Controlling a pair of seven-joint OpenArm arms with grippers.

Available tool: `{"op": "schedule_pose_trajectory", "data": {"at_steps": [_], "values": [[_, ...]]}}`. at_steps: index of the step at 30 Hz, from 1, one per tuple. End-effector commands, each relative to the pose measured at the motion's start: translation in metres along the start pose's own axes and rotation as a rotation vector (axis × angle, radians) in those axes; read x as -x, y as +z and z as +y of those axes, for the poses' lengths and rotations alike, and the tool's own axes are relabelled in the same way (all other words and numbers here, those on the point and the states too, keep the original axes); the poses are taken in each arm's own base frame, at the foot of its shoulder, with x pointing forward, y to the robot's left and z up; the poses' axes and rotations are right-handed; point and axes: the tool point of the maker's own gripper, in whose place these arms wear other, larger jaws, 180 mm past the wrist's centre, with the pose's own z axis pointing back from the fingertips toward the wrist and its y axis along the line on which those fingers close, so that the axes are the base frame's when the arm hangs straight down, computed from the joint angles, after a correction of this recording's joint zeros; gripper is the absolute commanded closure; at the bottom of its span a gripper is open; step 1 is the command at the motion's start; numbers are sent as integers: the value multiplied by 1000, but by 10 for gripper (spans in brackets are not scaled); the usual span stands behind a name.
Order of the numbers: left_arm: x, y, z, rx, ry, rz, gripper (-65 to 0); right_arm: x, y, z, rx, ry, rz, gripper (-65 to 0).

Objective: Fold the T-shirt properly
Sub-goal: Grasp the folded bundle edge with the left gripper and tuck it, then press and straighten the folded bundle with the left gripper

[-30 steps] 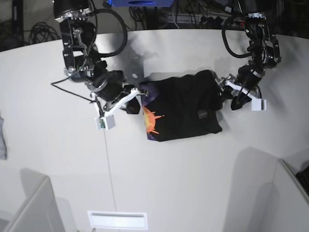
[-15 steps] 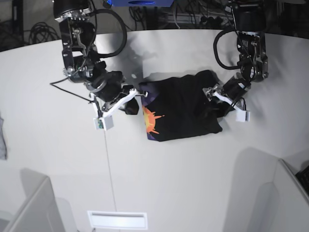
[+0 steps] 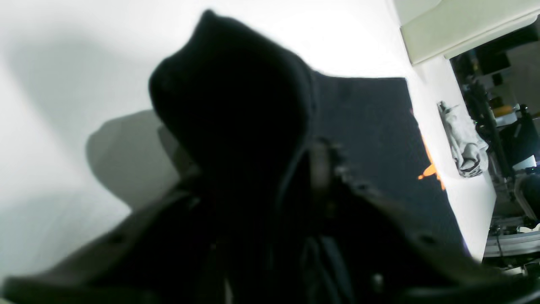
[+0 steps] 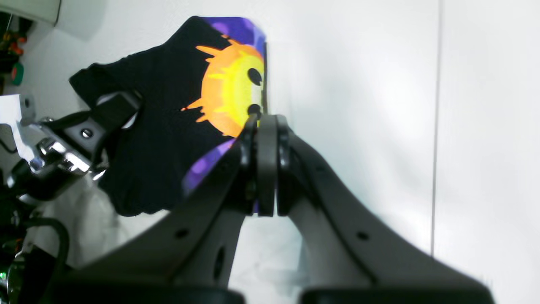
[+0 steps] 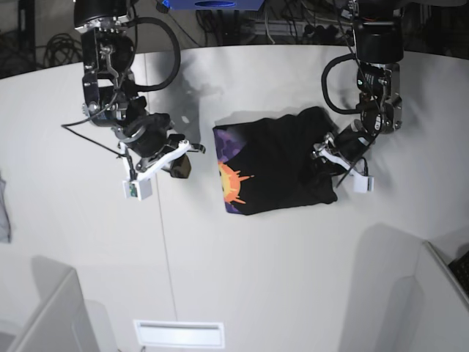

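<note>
The black T-shirt [image 5: 275, 165] lies folded in the middle of the white table [image 5: 234, 249], with its orange-yellow sun print at its left edge. My left gripper [image 5: 325, 158] sits on the shirt's right edge. In the left wrist view a hump of the T-shirt [image 3: 232, 105] bulges up between the dark fingers of the left gripper [image 3: 253, 169], which is closing on it. My right gripper [image 5: 196, 149] hangs left of the shirt, apart from it. In the right wrist view the right gripper [image 4: 259, 122] is shut with nothing in it, near the T-shirt [image 4: 160, 126].
A small grey cloth scrap [image 3: 464, 139] lies at the table's far left edge [image 5: 4, 213]. Beige partitions stand at the front left [image 5: 44, 315] and front right [image 5: 432, 293]. A white slotted panel [image 5: 178, 334] sits at the front edge. Cables run behind the table.
My left gripper has come in over the shirt's right edge and is closing on the cloth. The right arm has drawn back to the left, away from the shirt's left corner.
</note>
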Motion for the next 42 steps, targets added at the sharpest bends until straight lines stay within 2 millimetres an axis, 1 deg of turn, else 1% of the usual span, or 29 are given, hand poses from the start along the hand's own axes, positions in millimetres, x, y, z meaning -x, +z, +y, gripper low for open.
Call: {"op": "schedule_pose_trajectory", "data": {"at_steps": [1,3,4,6,9,10,13,15,16,18,22,26,27,29,32,37,42], "values": [[29,2,15,-58,38,101,-115,-13,3,8,-26,13,-44,0],[35,-4,8,-40,17,134,-28,-13,3,7,-24,14,-43,0],[42,-7,3,-28,2,159,0,-13,3,7,-24,14,-43,0],[46,-5,5,-30,-33,193,0,-12,3,7,-24,13,-41,0],[48,-5,2,-24,-56,212,0,-11,3,5,-21,10,-38,0],[45,-7,0,-19,-64,211,0,-12,4,1,-9,3,-42,0],[37,-3,8,-36,-85,213,0,-15,8,-14,25,-30,-59,0],[36,-3,7,-33,-104,223,0,-17,11,-23,46,-44,-68,0],[35,0,11,-41,-127,239,0,-18,12,-28,58,-49,-71,0],[33,-3,8,-30,-183,272,0,-16,17,-41,90,-70,-76,0],[38,-5,5,-18,-257,337,0,-17,26,-64,146,-107,-92,0],[31,-14,-8,14,-360,382,0,-16,37,-87,205,-145,-108,0],[33,-15,-10,20,-384,402,0,-16,40,-93,219,-153,-113,0],[33,-21,-19,43,-444,435,0,-15,46,-104,247,-172,-120,0],[37,-25,-26,68,-538,501,0,-12,54,-118,285,-195,-129,0],[39,-37,-46,117,-681,575,0,-12,68,-139,342,-229,-152,0],[38,-48,-64,157,-829,640,0,-6,77,-153,382,-254,-155,0]]}}
